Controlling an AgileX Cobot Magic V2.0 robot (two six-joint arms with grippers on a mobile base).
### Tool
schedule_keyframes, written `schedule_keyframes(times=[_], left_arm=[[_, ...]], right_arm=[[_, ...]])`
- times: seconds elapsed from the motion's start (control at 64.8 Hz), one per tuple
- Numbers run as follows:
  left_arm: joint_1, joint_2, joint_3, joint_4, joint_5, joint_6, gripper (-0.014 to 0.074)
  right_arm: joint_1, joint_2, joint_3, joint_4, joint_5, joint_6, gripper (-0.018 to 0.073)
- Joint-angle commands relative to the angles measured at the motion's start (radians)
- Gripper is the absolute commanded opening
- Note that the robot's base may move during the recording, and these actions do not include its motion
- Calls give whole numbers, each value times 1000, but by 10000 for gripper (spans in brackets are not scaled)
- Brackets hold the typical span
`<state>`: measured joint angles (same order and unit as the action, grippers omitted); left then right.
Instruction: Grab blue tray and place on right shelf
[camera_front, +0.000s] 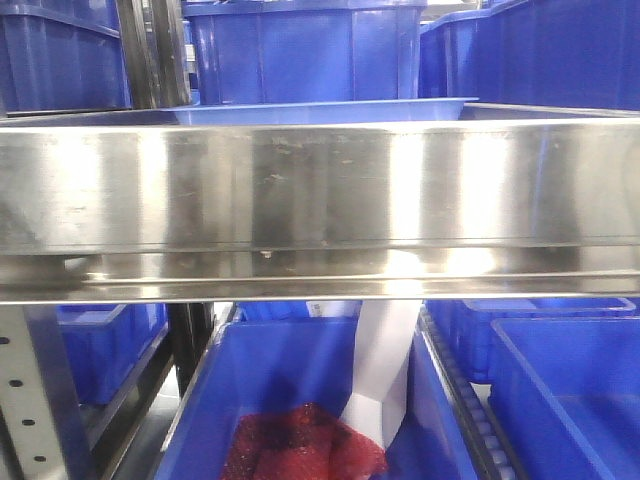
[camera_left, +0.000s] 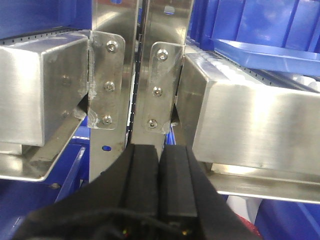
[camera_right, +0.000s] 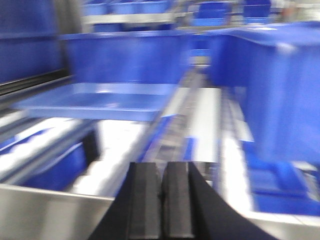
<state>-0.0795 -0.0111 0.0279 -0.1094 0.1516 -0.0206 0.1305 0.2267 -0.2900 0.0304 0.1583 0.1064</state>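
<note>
- Left gripper (camera_left: 159, 185): black pads pressed together, nothing between them, clenched on air. It sits in front of the twin grey uprights (camera_left: 137, 75), just below the bolted brackets (camera_left: 106, 82), so well left of the tray.
- Steel front beam (camera_front: 320, 185) of the right shelf (camera_left: 250, 120) runs across the whole front view; no table in sight, so places are given off this shelf edge.
- Blue tray (camera_front: 330, 112) lies flat on the shelf just behind that front edge, roughly mid-span toward the right. In the left wrist view its rim (camera_left: 270, 52) shows over the beam's top at upper right.
- Right wrist view is motion-blurred: tray (camera_right: 95, 102) left of centre on the roller lanes (camera_right: 205, 120), a deep dark-blue bin (camera_right: 125, 57) behind it and another (camera_right: 280, 85) to the right, apart from it as far as blur allows.
- Right gripper (camera_right: 161, 200): pads shut together, empty, at the shelf's near edge, short of the tray.
- Handling, my guess: thin glossy plastic, so light, fairly stiff but flexy if held by one corner, and slick. Best hold prob. the flared rim on a long side near its middle, pads over and under the lip; two arms on opp. rims if it sags.
- Looks already on the shelf; can't tell whether it's fully seated.
- Lower bin (camera_front: 300, 400) holds a red mesh cloth (camera_front: 300, 445) and white paper (camera_front: 385, 370); not part of the job.
</note>
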Motion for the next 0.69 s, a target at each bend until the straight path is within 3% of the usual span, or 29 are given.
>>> schedule_keyframes(times=[0.0,0.108,0.293,0.679], left_arm=[[2,-12,30,-7,-83,4,-48],[2,-12,30,-7,-83,4,-48],[2,-12,30,-7,-83,4,-48],[2,-12,30,-7,-83,4,-48]], right_arm=[[-80,-42,33,49,-121,-49,57],[-129,-123,136,48,-134,-49,57],[-134,-237,301,47,-187,-57,57],[-134,-257,296,44,-151,-57,57]])
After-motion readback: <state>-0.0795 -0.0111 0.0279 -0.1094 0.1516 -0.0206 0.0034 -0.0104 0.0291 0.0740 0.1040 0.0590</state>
